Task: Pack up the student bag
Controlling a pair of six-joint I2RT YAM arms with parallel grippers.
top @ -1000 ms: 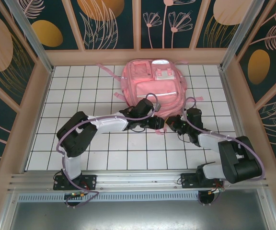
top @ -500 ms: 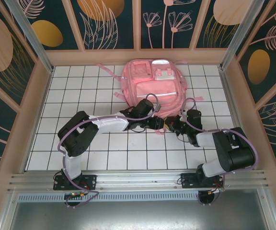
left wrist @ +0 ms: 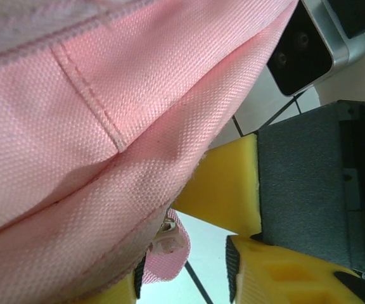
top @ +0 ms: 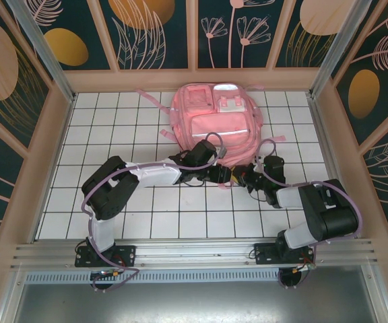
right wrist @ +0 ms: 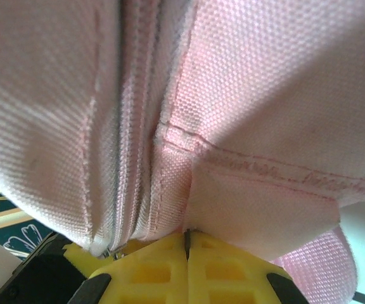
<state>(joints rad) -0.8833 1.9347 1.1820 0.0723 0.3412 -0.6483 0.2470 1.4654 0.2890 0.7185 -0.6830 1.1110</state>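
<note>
A lab test cell: white gridded table (top: 113,202) (aluminium-framed) inside floral-printed walls (top: 19,81).

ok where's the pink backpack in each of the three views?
Top external: student bag at the far middle of the table, near edge by both grippers.
Left wrist: pink fabric across the upper left.
Right wrist: fabric and zipper seam across most of the frame.
Shared landmark: the woven pink fabric itself.
</note>
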